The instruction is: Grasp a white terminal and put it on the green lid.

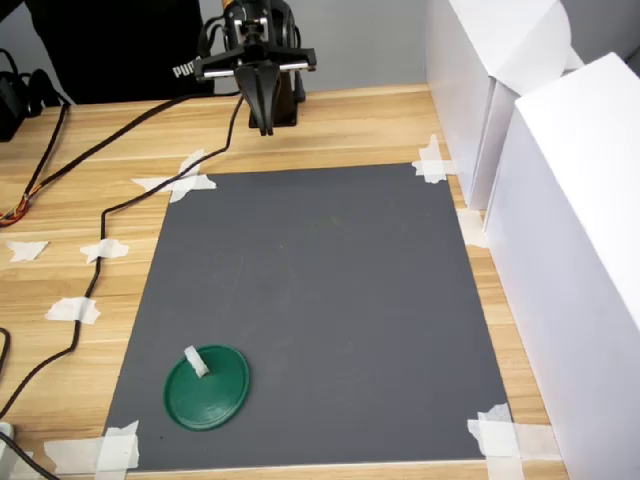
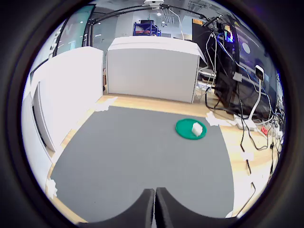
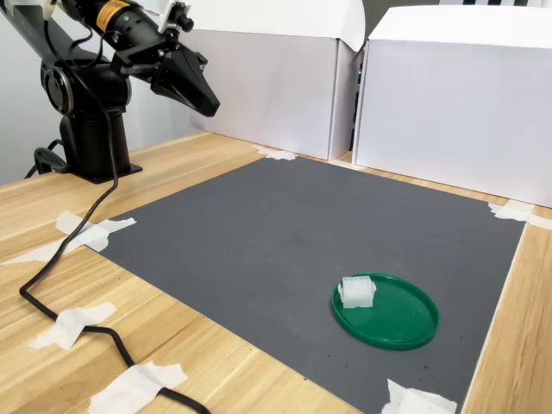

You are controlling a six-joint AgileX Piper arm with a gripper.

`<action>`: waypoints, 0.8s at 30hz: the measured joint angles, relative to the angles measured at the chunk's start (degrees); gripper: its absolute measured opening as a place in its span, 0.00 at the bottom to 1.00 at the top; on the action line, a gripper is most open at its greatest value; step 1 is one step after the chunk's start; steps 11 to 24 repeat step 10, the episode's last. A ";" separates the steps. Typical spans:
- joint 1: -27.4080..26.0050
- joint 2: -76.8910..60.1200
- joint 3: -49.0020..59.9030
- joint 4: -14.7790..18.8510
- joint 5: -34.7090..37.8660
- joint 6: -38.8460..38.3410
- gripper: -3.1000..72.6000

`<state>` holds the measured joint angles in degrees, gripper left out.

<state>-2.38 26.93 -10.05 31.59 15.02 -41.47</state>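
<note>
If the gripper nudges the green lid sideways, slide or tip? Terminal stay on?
The green lid is flat and low, so it likely slides on the grey mat rather than tipping. Its raised rim may keep the white terminal aboard; that piece looks tiny and light, so it could shift.

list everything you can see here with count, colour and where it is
white terminal: one, white, resting on the green lid near its edge
green lid: one, dark green, on the grey mat near a corner
grey mat: one, dark grey, taped flat on the wooden table
wooden table: one, light wood, under everything
tape pieces: several, white, at the mat corners and on the table along the cable
black cable: one, black, running across the table at the first exterior view's left
white boxes: two, white, standing along one edge of the mat
gripper: one, black, raised above the table beyond the mat's far edge in the first exterior view, jaws shut and empty
</note>
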 joint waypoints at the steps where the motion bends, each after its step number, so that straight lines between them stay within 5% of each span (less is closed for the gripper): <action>1: 0.00 0.00 0.45 0.13 -0.05 0.00 0.02; 24: 0.00 -0.11 0.95 0.57 -2.48 -0.07 0.02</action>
